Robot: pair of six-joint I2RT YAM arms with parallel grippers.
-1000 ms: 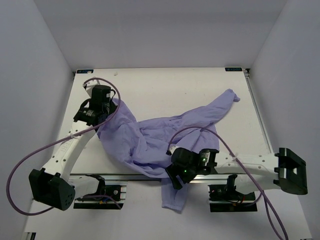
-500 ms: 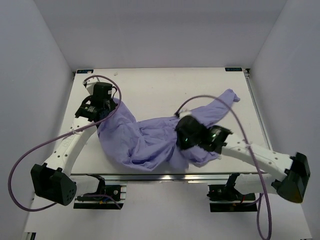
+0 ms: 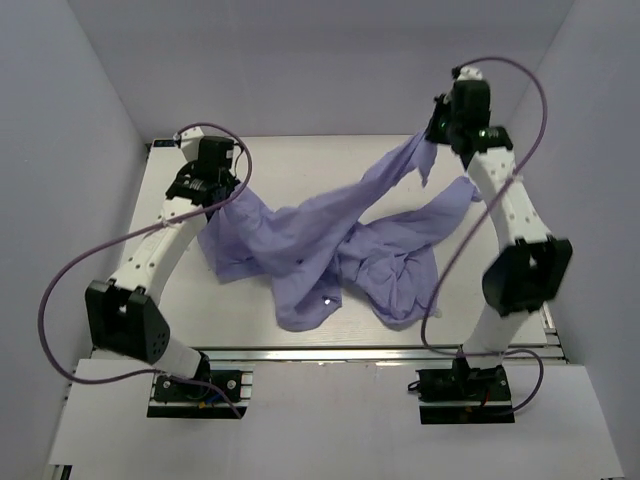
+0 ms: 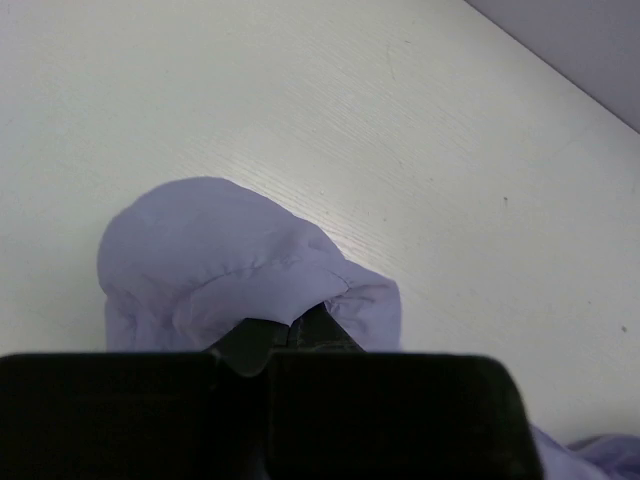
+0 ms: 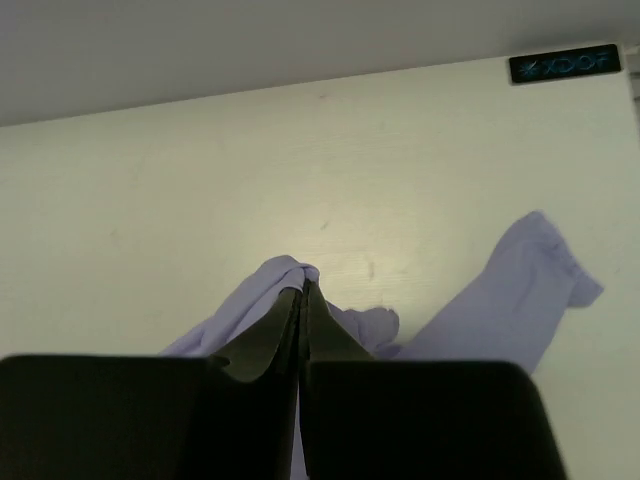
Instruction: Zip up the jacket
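Top external view: a second ago the right gripper [image 3: 438, 132] was down at the near edge of the worktop [image 3: 300, 165]. Now that arm stands tall over the far right corner, its jaws pressed together on a fold of the jacket [image 3: 300, 245] and holding it up off the surface. The left arm reaches toward the far left corner, with the left gripper [image 3: 214, 192] pinching the fabric too. The jacket stretches left to right across the worktop's middle, and a loose end trails toward the near edge.

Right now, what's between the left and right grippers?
Only the jacket. The top view shows its fabric spanning from the left gripper to the right gripper, and each gripper is shut on a fold of it.
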